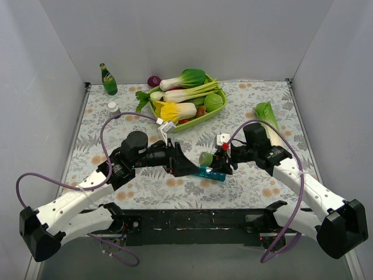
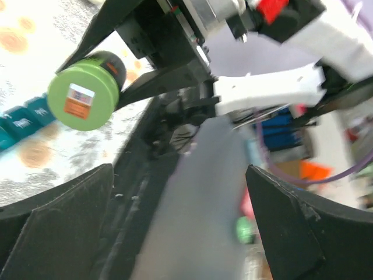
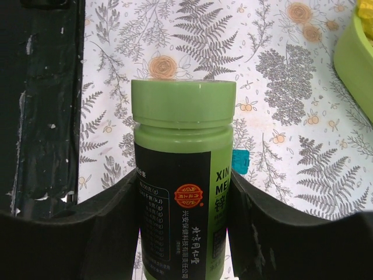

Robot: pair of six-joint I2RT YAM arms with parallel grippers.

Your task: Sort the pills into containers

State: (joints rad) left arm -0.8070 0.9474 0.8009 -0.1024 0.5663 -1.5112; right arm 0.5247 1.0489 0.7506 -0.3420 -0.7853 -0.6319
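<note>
My right gripper (image 1: 217, 158) is shut on a green-capped pill bottle (image 1: 207, 158) and holds it tilted well above the table. In the right wrist view the bottle (image 3: 183, 175) stands between both fingers. The teal strip of containers (image 1: 211, 172) lies on the table right under the bottle. A corner of it shows behind the bottle in the right wrist view (image 3: 240, 159), and its end shows in the left wrist view (image 2: 23, 119). My left gripper (image 1: 182, 161) is open and empty, just left of the bottle, whose cap faces it (image 2: 81, 99). No loose pills show.
A lime-green basket (image 1: 217, 112) of vegetables stands behind the grippers. A green glass bottle (image 1: 108, 79) and a small white bottle (image 1: 113, 108) are at the back left. A purple onion (image 1: 154, 80) lies behind the basket. A leafy stalk (image 1: 269, 119) lies at the right.
</note>
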